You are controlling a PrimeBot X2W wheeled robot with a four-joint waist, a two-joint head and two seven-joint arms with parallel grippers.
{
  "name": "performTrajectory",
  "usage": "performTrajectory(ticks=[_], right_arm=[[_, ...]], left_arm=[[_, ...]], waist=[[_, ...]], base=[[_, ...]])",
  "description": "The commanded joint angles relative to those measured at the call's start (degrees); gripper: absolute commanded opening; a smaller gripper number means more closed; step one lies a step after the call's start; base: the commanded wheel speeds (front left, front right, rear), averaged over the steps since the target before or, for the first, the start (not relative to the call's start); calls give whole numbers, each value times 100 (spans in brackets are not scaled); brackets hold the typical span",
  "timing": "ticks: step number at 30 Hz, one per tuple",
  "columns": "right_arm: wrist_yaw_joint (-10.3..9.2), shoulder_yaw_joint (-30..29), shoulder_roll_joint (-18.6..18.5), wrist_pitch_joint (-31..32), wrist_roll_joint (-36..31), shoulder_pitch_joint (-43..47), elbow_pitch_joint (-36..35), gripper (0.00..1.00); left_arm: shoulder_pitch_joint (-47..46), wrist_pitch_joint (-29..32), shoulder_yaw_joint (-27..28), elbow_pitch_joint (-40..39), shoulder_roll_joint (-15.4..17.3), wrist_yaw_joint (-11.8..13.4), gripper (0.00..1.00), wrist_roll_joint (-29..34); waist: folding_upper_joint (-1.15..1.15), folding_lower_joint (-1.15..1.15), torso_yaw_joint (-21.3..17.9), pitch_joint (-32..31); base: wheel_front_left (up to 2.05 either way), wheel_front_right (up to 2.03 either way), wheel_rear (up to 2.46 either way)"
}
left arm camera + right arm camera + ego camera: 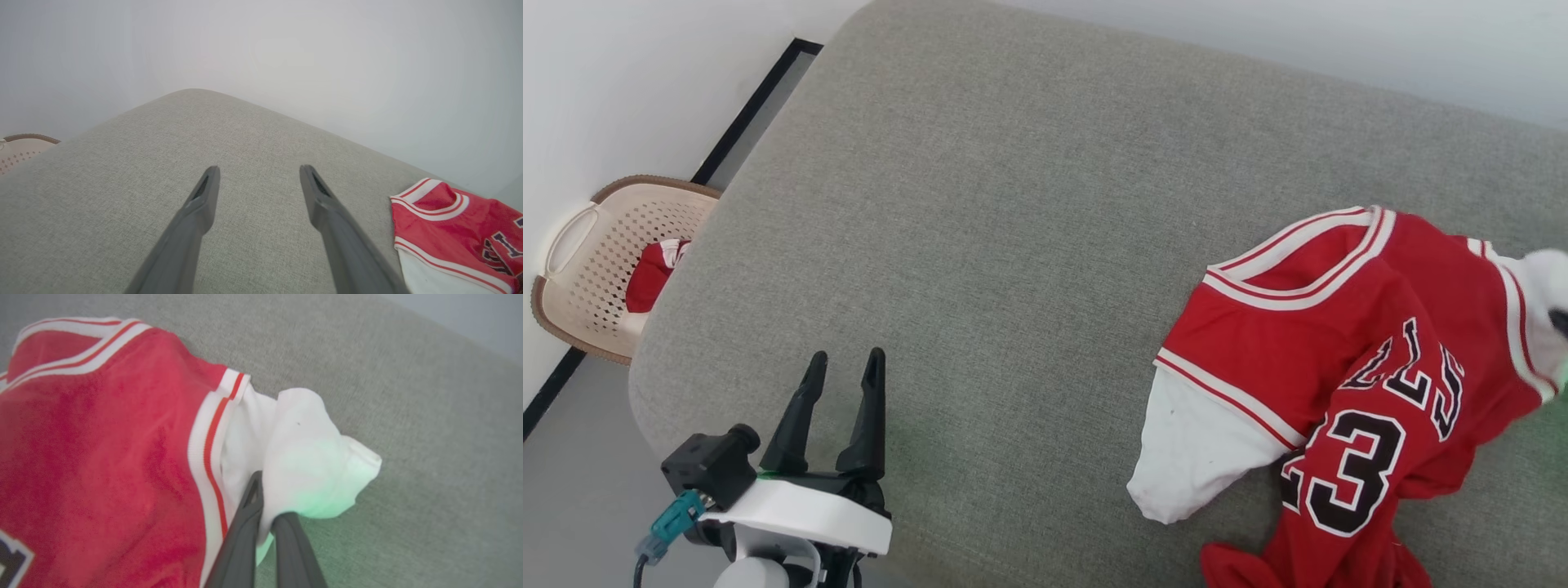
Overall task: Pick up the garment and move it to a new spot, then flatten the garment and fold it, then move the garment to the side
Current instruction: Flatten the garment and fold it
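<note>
- Garment: crumpled on grey cushion, at 4 o'clock in head view. Red body, white sleeves, red-and-white striped trim at neck and sleeve seams.
- Writing on garment: number "23" legible, black with white outline, at 6 o'clock of the heap. Letters "LLS" just above it, same style, tilted. Rest of the word lost in a fold.
- Right gripper: closed, pinching right sleeve at its edge. Cloth bunched over the fingers toward 1 o'clock in right wrist view, with a green tint near the fingertips.
- Left gripper: at 7 o'clock in head view, fingers spread, holding nothing. Set over bare cushion, well apart from garment. No contact with cushion.
- Left sleeve: lying on cushion at 8 o'clock of the heap.
- Basket: beige, perforated, brown rim, on floor at 9 o'clock in head view, just beside cushion edge. Small red-and-white bundle inside, no writing visible.
</note>
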Motion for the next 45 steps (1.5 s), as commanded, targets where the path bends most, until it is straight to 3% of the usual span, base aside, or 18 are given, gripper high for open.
performTrajectory(ticks=[1,10,11,13,20,28,33,39,45], right_arm=[[-4,-197,157,48,-47,146,120,0],[-9,-818,808,222,-497,607,972,0],[-9,-824,839,179,-552,589,991,18],[-9,-811,927,134,-595,532,928,100],[-6,-890,991,-114,-670,400,262,100],[-5,-1098,1272,-534,-861,626,-761,100],[-4,-1312,1626,-1039,-1247,952,-1563,100],[-3,-1678,2180,-1709,-1834,1372,-2347,100],[-3,-2003,2788,-2310,-2381,1669,-2936,100]], left_arm=[[-57,-31,-19,-9,9,-17,100,25],[-332,-31,-220,134,147,-17,100,2],[-360,-30,-276,147,168,-18,100,-46],[-425,-31,-384,176,261,-17,100,-178],[-884,588,-1135,142,845,-17,100,-1192],[-1416,1602,-1638,-77,1396,-17,100,-1625],[-1600,2298,-1854,-81,1534,-9,100,-1816],[-1613,3121,-2084,9,1606,194,100,-1960],[-1440,3899,-2241,150,1654,645,100,-2134]], waist=[[0,0,-12,23],[0,0,-74,73],[0,0,-102,68],[0,0,-174,34],[0,0,-555,-170],[0,0,-1180,-334],[0,0,-1693,-399],[0,0,-2230,-391],[0,0,-2659,-348]], base=[[0,0,0],[0,0,0],[0,0,0],[0,0,0],[0,0,0],[0,0,0],[0,0,0],[0,0,0],[0,0,0]])
